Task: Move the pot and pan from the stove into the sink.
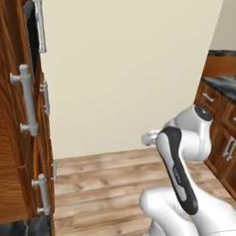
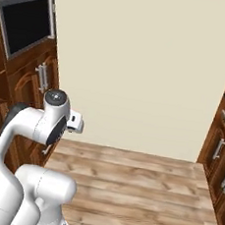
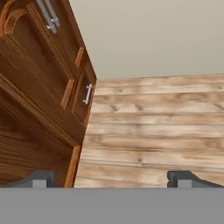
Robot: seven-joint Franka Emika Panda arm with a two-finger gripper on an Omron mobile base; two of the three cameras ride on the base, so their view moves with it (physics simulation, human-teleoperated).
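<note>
Trouble lies in navigation: the white arm's two-finger gripper (image 3: pixel 111 179) stands wide open and empty over pale wooden plank floor (image 3: pixel 153 127), beside tall brown wooden cabinets (image 3: pixel 39 87); where the pot, pan, stove and sink are cannot be told, so driving on could clip the cabinets

Cabinets (image 1: pixel 8 147): reddish-brown wood, grained, satin; handles (image 1: pixel 27 101) brushed metal.
Floor (image 2: pixel 140 187): pale wood planks, matt.
Wall (image 1: pixel 123 65): cream, smooth, matt.
Counter (image 1: pixel 234 85), 3 o'clock: dark glossy marble.

Cream wall (image 1: pixel 123 65), plank floor (image 2: pixel 134 196), brown wood cabinets (image 3: pixel 39 96) with steel handles (image 1: pixel 26 98)
</note>
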